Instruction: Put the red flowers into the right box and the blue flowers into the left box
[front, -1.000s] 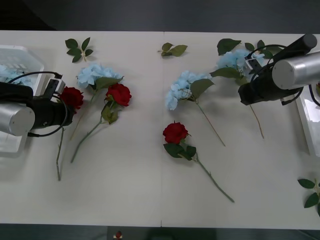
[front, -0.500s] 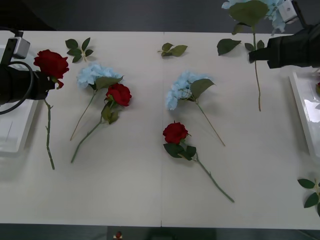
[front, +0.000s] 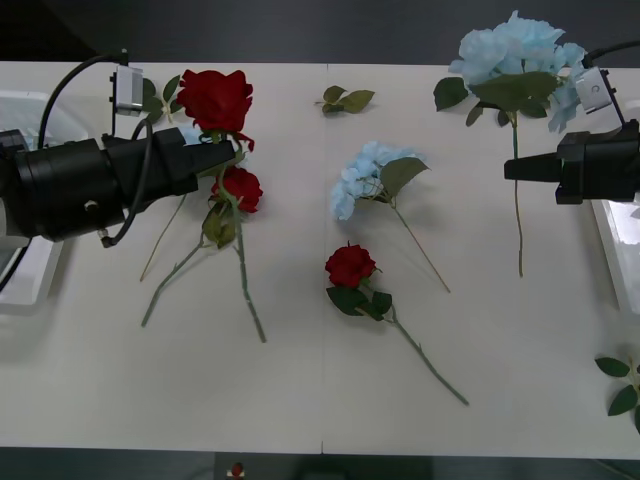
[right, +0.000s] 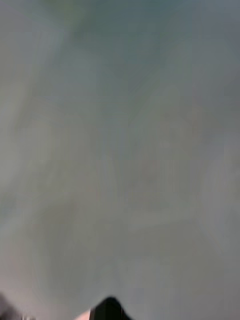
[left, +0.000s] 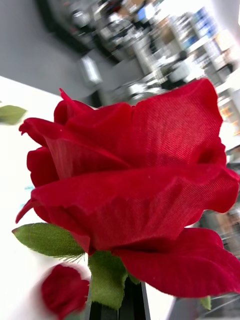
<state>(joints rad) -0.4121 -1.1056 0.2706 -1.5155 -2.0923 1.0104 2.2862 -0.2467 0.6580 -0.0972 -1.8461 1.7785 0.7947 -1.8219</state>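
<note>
A deep red artificial rose on a thin green stem (front: 215, 98) hangs above the left part of the white table (front: 300, 400), pinched just under its bloom by the left gripper (front: 228, 152), whose black fingers are closed on the stem; in the left wrist view the bloom (left: 135, 200) looms large just above the fingers. Its stem trails down over a second red rose (front: 238, 188) lying on the table below it, and a third red rose (front: 350, 265) lies near the table's middle. A fluffy pale blue hydrangea-like stem with large green leaves (front: 520, 55) is held above the table's right side by the right gripper (front: 512, 170), clamped on the thin stem, which hangs down past it. Another pale blue cluster (front: 365, 175) lies near the centre, well apart from both grippers. The white left box (front: 30, 285) and white right box (front: 610, 250) sit at the table's two ends.
</note>
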